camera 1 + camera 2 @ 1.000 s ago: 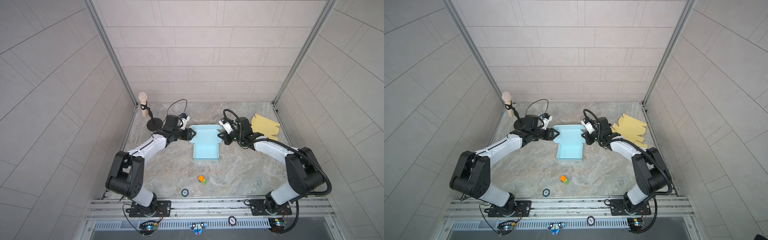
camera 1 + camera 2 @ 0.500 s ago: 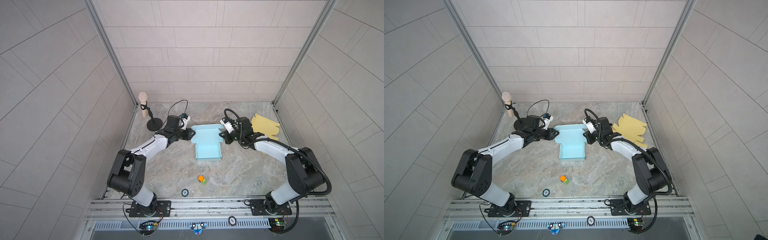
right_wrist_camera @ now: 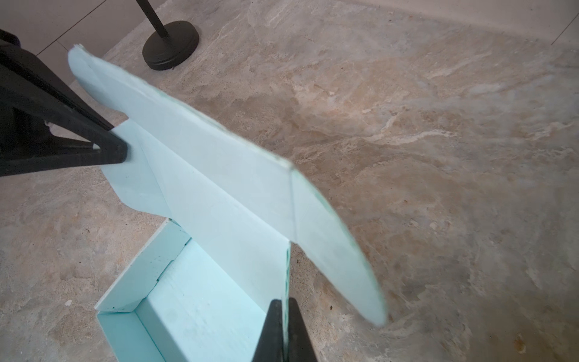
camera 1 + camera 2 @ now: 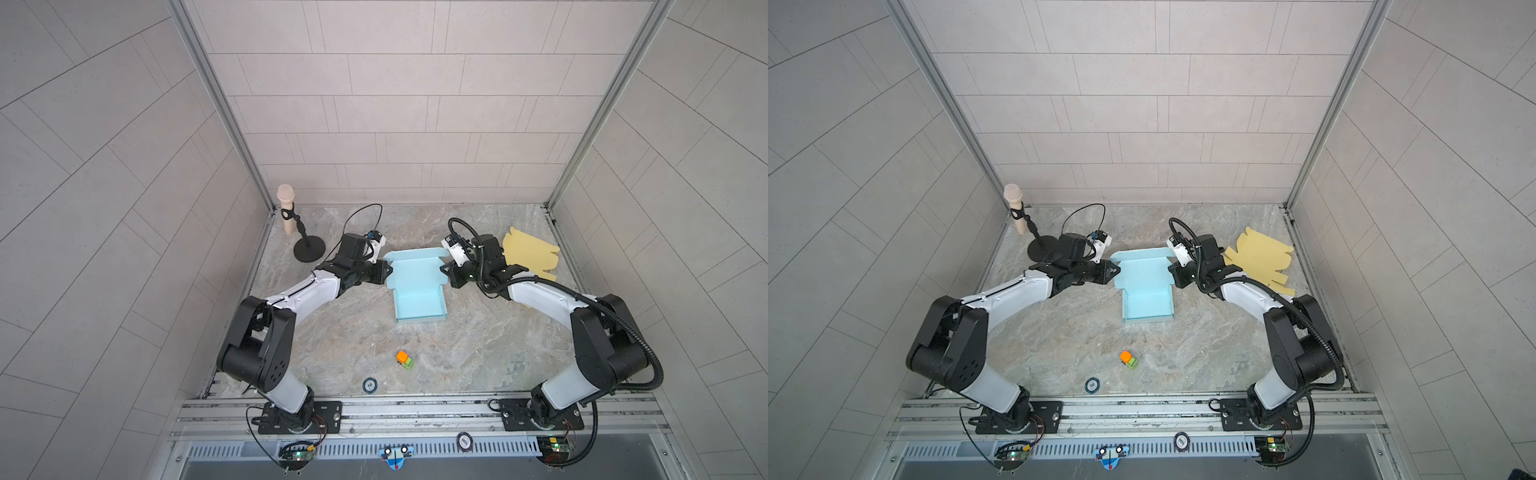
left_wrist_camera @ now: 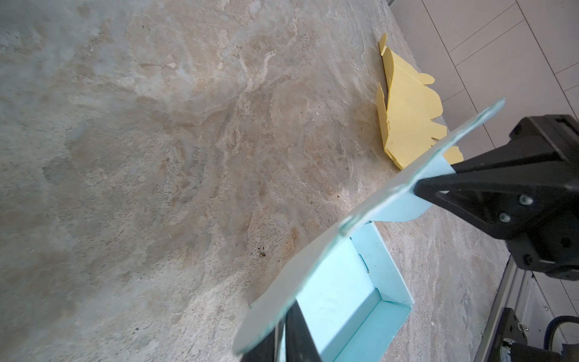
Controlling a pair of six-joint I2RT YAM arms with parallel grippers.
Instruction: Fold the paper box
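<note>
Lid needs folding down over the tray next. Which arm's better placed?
Neither clearly: left gripper pinches the left ear of the lid, right gripper its right ear, mirrored across the blue box. Likely both swing it down together.

No text, label or number is legible. Small round dark disc (image 4: 369, 385) on the marbled counter (image 4: 478, 353) and similar disc (image 4: 464, 440) on the front metal rail (image 4: 415, 415): markings too small to read.

light-blue paper box (image 4: 419, 300): tray half formed, walls up, open top; lid panel raised, tilted, side flaps spread.
</note>
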